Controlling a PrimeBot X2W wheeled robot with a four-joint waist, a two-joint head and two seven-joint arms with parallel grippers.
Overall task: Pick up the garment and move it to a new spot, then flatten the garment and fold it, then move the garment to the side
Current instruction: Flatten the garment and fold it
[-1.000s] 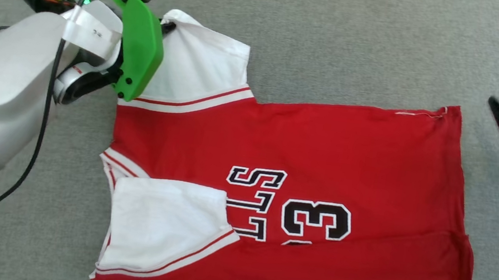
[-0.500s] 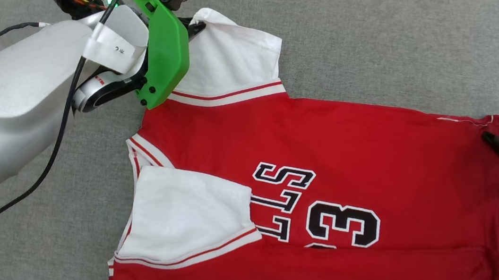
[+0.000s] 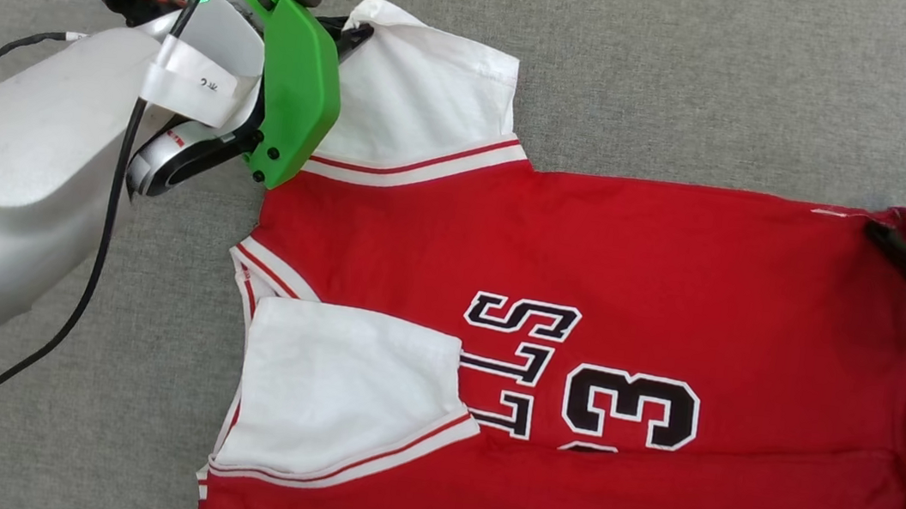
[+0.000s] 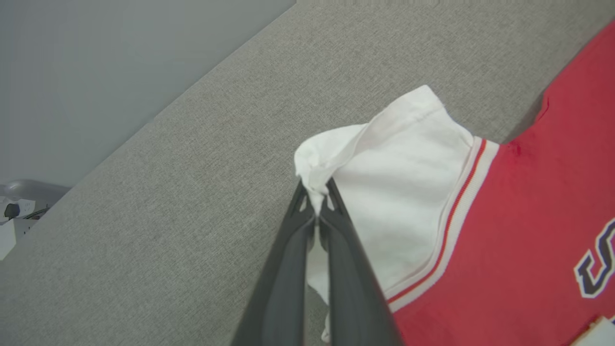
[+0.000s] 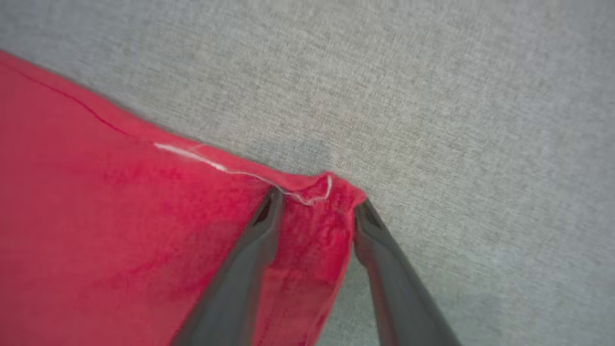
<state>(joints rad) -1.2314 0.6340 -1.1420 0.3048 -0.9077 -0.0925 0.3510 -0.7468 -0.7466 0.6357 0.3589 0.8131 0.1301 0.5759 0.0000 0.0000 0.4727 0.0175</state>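
Observation:
The garment [image 3: 590,263], a red jersey T-shirt with white sleeves and black lettering, lies flat on the grey surface, neck to the left. My left gripper [image 3: 359,31] is shut on the tip of the far white sleeve [image 4: 408,192], pinching a small fold of it [image 4: 314,202]. My right gripper [image 3: 896,235] is at the far right hem corner. In the right wrist view its jaws [image 5: 319,202] stand apart and straddle that red corner [image 5: 120,216], with the cloth bunched up between them.
Grey fabric surface [image 3: 699,77] runs all around the shirt. My left arm's white forearm [image 3: 8,148] and its black cable cover the left side. The near sleeve lies folded in on the chest. Past the surface's edge is a pale floor [image 4: 72,72].
My right gripper has come in from off the shirt to the far hem corner, and its jaws have narrowed around it. The left gripper keeps its hold on the sleeve. The camera shifted slightly.

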